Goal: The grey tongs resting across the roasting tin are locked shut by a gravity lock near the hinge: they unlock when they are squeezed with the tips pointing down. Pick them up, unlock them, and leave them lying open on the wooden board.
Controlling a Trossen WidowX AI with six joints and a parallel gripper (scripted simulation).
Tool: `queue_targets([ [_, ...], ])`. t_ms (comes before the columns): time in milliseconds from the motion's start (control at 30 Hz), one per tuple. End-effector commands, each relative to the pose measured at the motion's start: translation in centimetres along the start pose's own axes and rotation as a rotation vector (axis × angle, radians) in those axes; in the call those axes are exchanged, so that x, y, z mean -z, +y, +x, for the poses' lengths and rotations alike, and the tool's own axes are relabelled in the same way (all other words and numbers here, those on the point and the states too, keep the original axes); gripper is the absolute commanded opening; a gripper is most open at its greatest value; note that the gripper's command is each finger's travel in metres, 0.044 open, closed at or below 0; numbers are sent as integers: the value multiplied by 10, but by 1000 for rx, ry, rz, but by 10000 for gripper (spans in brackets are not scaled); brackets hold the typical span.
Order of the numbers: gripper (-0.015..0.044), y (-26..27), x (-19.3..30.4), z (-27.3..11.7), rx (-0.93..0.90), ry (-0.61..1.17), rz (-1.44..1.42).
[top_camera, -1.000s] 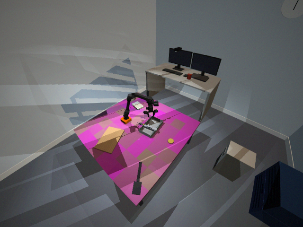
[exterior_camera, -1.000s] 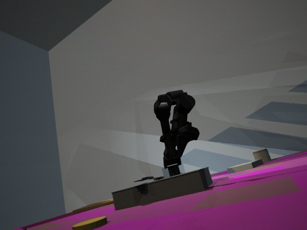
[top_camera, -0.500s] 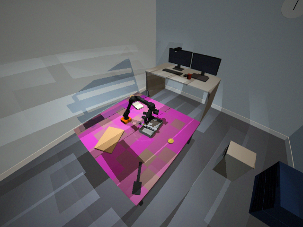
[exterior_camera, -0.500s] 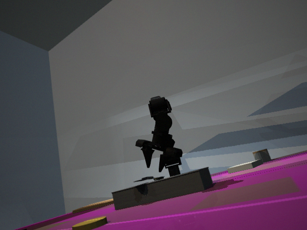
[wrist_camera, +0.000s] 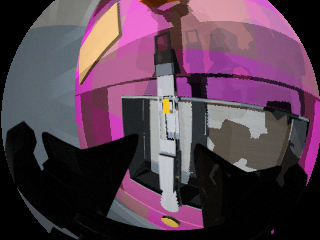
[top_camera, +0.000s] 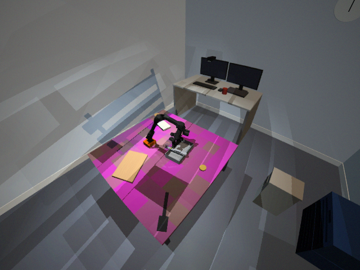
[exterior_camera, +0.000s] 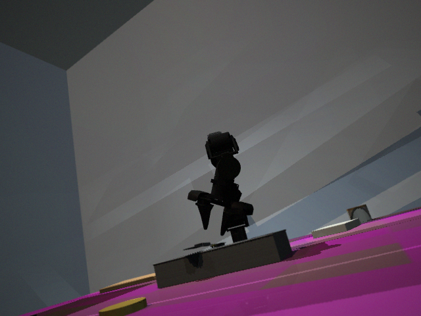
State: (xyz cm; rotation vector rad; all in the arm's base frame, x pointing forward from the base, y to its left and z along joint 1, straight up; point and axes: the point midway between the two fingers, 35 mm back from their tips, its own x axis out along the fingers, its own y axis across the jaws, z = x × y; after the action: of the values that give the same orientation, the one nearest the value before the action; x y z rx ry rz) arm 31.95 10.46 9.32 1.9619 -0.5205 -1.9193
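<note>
The grey tongs [top_camera: 167, 147] [exterior_camera: 203, 245] [wrist_camera: 169, 185] lie across the roasting tin [top_camera: 174, 159] [exterior_camera: 221, 265], arms close together. In the wrist view their dark end points up the picture, past the tin's rim, a yellow mark sits mid-length and the pale rounded end is at the bottom. My gripper [exterior_camera: 214, 231] [wrist_camera: 167, 143] is open, fingers pointing down above the tin. In the wrist view the tongs run between its two fingers; in the exterior view the fingertips are above them, apart from them. The wooden board [top_camera: 130, 165] [exterior_camera: 129, 281] [wrist_camera: 101, 42] lies flat with nothing on it.
A yellow disc [top_camera: 202, 167] [exterior_camera: 123, 307] [wrist_camera: 170, 221] lies in front of the tin. A white flat block [top_camera: 163, 125] [exterior_camera: 335, 228] lies near the back of the table. A dark paddle-shaped thing [top_camera: 162, 223] is at the near corner. The tin's raised walls surround the space below the fingers.
</note>
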Motion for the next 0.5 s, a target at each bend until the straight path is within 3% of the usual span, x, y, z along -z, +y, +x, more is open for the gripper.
queue_targets([
  [0, 260, -1, 0, 2, 0, -3, 2],
  [467, 260, -2, 2, 25, 0, -3, 1],
])
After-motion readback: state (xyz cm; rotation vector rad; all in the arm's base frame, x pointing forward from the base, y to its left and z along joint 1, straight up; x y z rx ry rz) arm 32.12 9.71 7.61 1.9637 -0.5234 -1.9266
